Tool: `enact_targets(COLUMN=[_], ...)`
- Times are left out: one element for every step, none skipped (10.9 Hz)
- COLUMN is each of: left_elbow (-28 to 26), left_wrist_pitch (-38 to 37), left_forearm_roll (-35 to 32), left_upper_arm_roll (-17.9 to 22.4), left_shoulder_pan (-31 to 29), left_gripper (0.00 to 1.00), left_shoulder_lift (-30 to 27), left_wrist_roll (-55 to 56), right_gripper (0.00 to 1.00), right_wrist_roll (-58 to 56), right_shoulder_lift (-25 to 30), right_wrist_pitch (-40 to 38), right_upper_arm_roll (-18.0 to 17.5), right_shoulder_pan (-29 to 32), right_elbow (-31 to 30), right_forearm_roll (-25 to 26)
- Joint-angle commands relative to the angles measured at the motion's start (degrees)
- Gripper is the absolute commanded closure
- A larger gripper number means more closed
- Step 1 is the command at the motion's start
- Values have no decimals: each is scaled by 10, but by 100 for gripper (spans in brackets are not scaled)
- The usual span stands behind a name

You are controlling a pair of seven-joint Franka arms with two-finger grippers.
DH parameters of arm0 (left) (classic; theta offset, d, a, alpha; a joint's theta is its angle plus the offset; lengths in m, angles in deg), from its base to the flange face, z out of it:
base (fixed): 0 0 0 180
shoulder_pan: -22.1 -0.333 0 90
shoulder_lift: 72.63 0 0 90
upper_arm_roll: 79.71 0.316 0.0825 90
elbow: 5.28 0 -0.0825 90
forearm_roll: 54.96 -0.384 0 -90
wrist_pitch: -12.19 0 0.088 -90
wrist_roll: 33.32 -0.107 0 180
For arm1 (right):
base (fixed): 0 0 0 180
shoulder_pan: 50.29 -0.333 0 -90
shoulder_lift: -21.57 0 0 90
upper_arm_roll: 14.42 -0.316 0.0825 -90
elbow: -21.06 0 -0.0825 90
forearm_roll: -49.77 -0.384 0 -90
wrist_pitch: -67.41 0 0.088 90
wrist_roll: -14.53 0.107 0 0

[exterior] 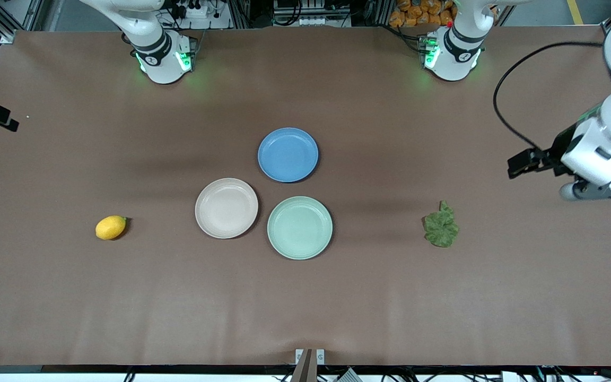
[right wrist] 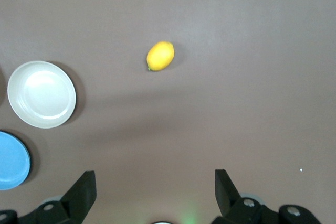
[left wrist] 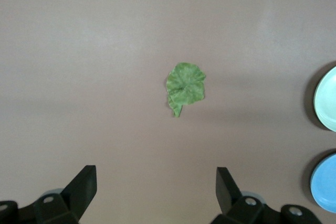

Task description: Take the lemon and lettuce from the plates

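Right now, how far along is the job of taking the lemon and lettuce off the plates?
It looks finished. The lemon lies on the table toward the right arm's end, the lettuce toward the left arm's end. The beige-pink plate and mint plate hold nothing. The left end effector and right end effector are open, nothing in hand.

Three plates sit clustered mid-table: the blue plate (exterior: 288,154) lies farthest from the front camera, with the beige plate (exterior: 226,207) and the mint plate (exterior: 299,227) side by side nearer to it, the beige one toward the right arm's end. All three hold nothing.

The lemon (exterior: 110,227) rests on the bare table (exterior: 72,297) (well apart from the beige plate), toward the right arm's end; the right gripper (right wrist: 155,195) hangs high over the table well away from it.

The lettuce (exterior: 441,226) lies flat on the table toward the left arm's end, well apart from the mint plate, with the left gripper (left wrist: 156,195) high over the table well away from it.
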Motion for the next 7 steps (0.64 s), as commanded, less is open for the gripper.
enact_targets(left_elbow=[-15, -14, -14, -14, -14, -15, -18], left_wrist_pitch=[-33, -41, -45, -49, -51, -60, -62], left_forearm_roll=[11, 10, 8, 8, 8, 8, 7], left_upper_arm_roll=[6, 6, 6, 6, 6, 6, 5], left_shoulder_pan=[-1, -1, -1, -3, -4, -5, -6], left_gripper=[0, 0, 0, 0, 0, 0, 0], left_shoulder_lift=[-48, -56, -66, -76, -83, -89, -89], left_wrist_roll=[-32, -32, -32, -32, -32, -31, -26], right_gripper=[0, 0, 0, 0, 0, 0, 0], right_wrist_roll=[5, 4, 5, 5, 4, -1, -3], right_shoulder_lift=[-28, -40, -42, -42, -42, -42, -43], right_wrist_pitch=[44, 43, 41, 40, 39, 37, 29], right_upper_arm_roll=[-6, -5, -5, -5, -5, -5, -6], right_shoulder_pan=[-3, -14, -16, -18, -19, -19, -18], right_elbow=[56, 55, 52, 52, 52, 50, 50], right_forearm_roll=[2, 8, 7, 7, 7, 7, 7])
